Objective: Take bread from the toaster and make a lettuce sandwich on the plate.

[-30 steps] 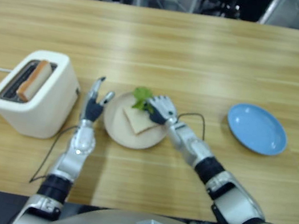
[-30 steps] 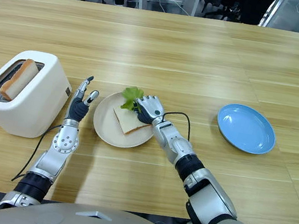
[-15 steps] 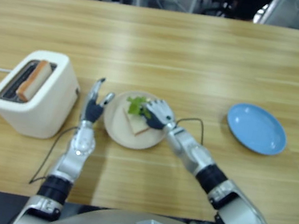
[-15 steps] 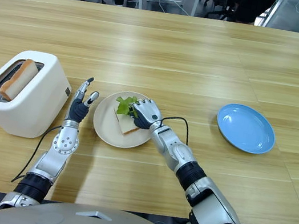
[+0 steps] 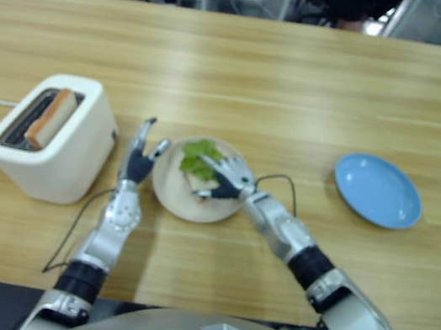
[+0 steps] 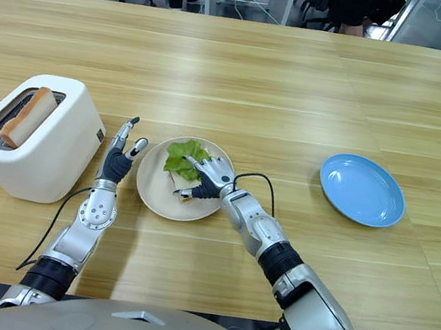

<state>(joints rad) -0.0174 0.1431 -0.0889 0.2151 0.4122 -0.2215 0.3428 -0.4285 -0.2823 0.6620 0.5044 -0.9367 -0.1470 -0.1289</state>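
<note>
Your right hand [image 6: 209,178] hovers over the round beige plate [image 6: 147,191], fingers spread, nothing pinched between them. Just beyond those fingertips the green lettuce leaf [image 6: 179,154] lies on the toasted bread slice [image 6: 184,194], whose corner peeks out under the thumb. You may be touching the leaf's edge, but the view is too poor to say. Your left hand [image 6: 117,162] stands upright beside the plate's left rim, fingers straight, slightly apart, holding nothing. Just left of those fingers sits the white box-shaped toaster [image 6: 42,159] with 1 tan bread slice [image 6: 28,116] in its slot. Well right of your right fingers, a round blue plate [image 6: 361,190] rests on the wooden table [image 6: 261,78].
</note>
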